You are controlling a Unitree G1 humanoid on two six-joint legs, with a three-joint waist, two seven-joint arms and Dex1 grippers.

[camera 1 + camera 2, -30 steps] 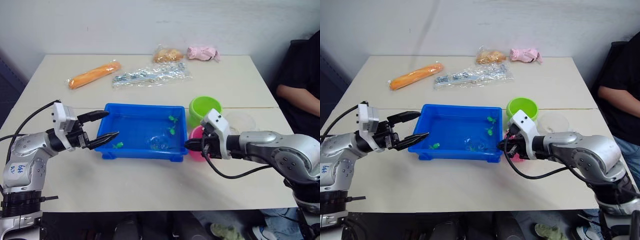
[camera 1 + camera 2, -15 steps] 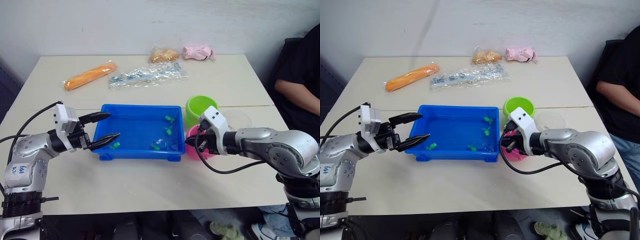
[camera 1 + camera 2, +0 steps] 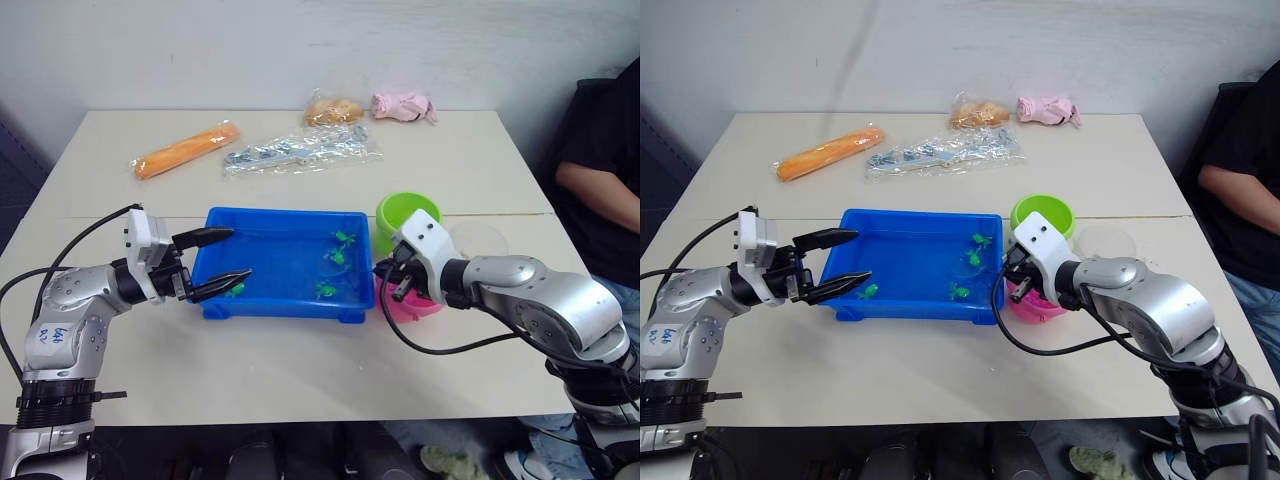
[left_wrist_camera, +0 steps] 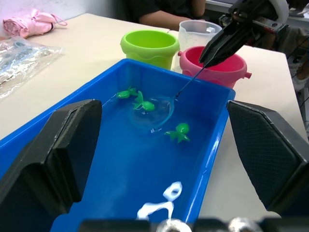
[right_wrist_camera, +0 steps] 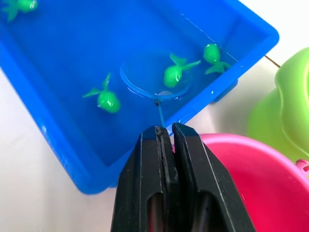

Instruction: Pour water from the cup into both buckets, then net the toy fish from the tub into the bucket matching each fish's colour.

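The right hand [image 5: 165, 140] is clamped on the thin black handle of the net [image 5: 155, 83], and it hangs over the pink bucket [image 5: 251, 183], just outside the tub's near-right corner; from the fingertips the handle runs forward and down over the tub [image 5: 251, 36] rim, so the net's long axis points from the pink bucket into the water; the blue hoop lies submerged with one green fish [image 5: 173, 73] sitting inside its ring, a second green fish [image 5: 211, 53] just beyond the hoop toward the tub's corner, a third [image 5: 107, 99] beside the hoop on the other side, and a fourth [image 3: 234, 290] well apart near the tub's opposite end; the green bucket [image 3: 407, 218] stands just behind the pink one, touching or nearly touching it, with the cup [image 4: 198, 34] beside them on the tabletop [image 3: 300, 370]; the left hand [image 3: 223, 262] has its fingers spread and holds nothing, poised at the tub's left wall; judging from this, the catch must be lifted along the handle's line, then carried past the pink bucket to the green one behind it.
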